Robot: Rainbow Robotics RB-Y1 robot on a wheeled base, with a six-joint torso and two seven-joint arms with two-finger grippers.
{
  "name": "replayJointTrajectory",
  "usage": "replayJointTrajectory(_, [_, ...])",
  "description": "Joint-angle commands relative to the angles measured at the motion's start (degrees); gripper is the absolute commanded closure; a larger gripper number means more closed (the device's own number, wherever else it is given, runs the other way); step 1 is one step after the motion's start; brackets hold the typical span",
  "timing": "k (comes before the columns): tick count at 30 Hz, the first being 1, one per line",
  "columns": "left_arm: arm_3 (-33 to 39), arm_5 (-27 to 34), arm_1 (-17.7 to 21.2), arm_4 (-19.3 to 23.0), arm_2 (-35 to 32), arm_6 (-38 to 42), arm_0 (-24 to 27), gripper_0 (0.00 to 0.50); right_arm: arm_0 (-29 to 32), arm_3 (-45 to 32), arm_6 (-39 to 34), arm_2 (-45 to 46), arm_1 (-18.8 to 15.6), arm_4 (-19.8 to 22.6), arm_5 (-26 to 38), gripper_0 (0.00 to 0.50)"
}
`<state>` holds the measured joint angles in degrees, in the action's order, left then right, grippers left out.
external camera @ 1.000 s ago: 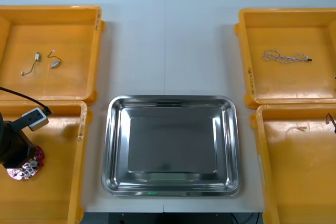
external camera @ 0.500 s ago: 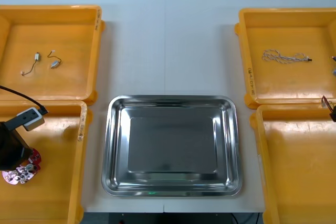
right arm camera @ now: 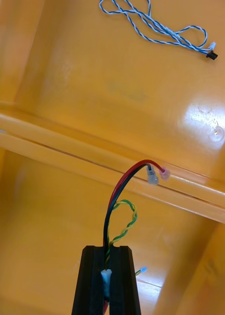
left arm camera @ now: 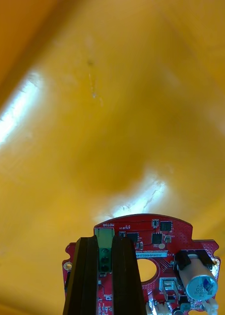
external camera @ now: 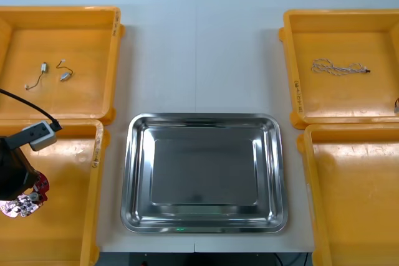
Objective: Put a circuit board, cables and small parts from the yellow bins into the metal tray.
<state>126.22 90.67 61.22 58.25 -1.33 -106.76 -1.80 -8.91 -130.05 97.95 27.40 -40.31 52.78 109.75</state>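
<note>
Left gripper (left arm camera: 106,246) drifted leftward, clamped on circuit board (left arm camera: 156,238); right gripper (right arm camera: 110,256) pinching cable (right arm camera: 113,194) | we judge both picks made

Light table (external camera: 162,60), seam running down middle.

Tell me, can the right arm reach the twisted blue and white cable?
Probably not: nothing covers the blue and white cable, but the right pincer is shut on a red, black and yellow cable.

The red circuit board (left arm camera: 156,236) bears "MOTOR" beside its green connector (left arm camera: 105,241); its white label's (left arm camera: 150,255) digits are too small.
</note>
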Motion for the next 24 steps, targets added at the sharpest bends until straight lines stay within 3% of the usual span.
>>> replayJointTrajectory(1, [4.2,3.6,1.8,-0.1,-2.0,13.9,4.2,0.500,-1.9,-1.7,-1.3,2.1,0.3,1.5,0.2,0.500])
replayJointTrajectory(14, [9.2,7.7,0.0,2.1,-2.0,26.7,9.0,0.500,-3.4,-2.8,-0.5,2.7,0.3,3.8,0.2,0.500])
replayJointTrajectory(24, [11.5,10.1,-3.6,2.5,-2.0,33.3,11.7,0.500,-3.5,-2.2,-0.5,2.0,0.3,1.9,0.2,0.500])
